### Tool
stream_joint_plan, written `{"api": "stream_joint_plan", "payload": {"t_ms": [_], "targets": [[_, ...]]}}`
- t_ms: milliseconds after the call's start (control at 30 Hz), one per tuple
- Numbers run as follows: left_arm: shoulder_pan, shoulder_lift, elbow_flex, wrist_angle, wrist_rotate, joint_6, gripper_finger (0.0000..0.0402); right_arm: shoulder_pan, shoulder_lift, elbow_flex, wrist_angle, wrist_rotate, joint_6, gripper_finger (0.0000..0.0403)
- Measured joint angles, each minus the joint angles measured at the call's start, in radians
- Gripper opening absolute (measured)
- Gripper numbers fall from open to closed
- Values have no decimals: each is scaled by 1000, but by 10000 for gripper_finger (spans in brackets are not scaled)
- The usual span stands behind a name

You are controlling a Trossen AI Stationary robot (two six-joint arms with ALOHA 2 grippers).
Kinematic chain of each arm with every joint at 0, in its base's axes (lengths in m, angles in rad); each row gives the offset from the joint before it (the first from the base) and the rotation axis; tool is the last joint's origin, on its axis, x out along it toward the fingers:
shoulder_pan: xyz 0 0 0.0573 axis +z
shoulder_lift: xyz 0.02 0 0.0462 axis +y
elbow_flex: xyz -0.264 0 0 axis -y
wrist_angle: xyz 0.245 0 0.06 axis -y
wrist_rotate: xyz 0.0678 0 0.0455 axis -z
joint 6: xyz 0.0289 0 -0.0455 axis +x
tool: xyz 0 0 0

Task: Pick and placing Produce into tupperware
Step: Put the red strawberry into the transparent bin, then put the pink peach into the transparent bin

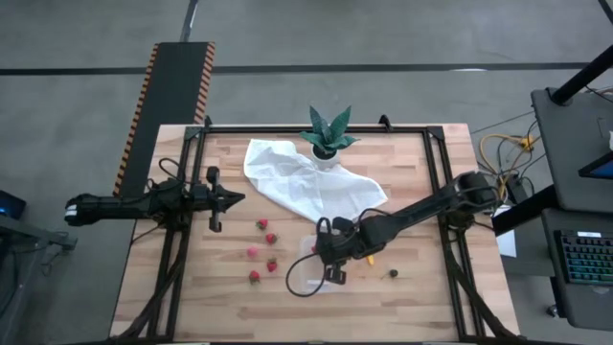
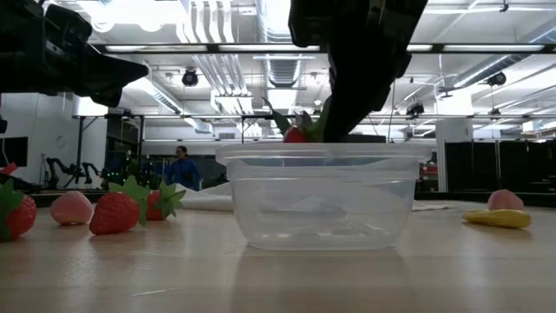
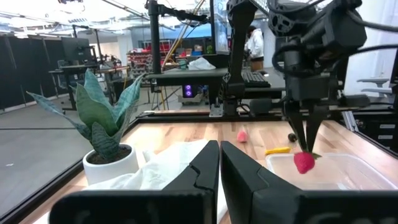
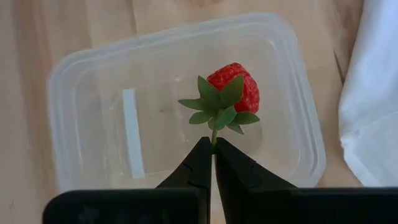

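Note:
My right gripper (image 4: 213,144) hangs over the clear tupperware (image 4: 186,106), shut on a red strawberry (image 4: 236,87) with green leaves. The tupperware (image 1: 308,276) stands by its base on the table near the near edge, and shows in the low view (image 2: 321,196) too. Several more strawberries (image 1: 261,251) lie on the wood to its left; a pink piece (image 2: 506,199), a yellow sliver (image 2: 497,218) and a dark round piece (image 1: 394,273) lie to its right. My left gripper (image 1: 239,198) waits shut at the table's left side. My right gripper pinches the strawberry's thin green stem (image 4: 214,134) between its two fingertips, coming from above and pointing down. The berry hangs below the fingers, lifted clear, just over the open tupperware (image 3: 305,163).
A large white cloth (image 1: 306,182) lies crumpled at the table's middle far side, with a green spiky potted plant (image 1: 329,139) behind it. A person stands far off in the room (image 2: 181,165). Bare wood lies along the near edge (image 1: 192,307).

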Motion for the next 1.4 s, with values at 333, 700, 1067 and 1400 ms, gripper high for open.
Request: {"api": "stream_joint_plan", "payload": {"t_ms": [333, 700, 1067, 1400], "targets": [[0, 0, 0, 0, 0, 0, 0, -33, 39, -1, 58, -42, -25, 8], [0, 0, 0, -1, 0, 0, 0, -48, 99, -1, 73, -79, -34, 8], [0, 0, 0, -1, 1, 0, 0, -48, 93, -1, 121, -79, -37, 11], [0, 0, 0, -1, 1, 0, 0, -48, 93, -1, 120, -80, -45, 72]]}}
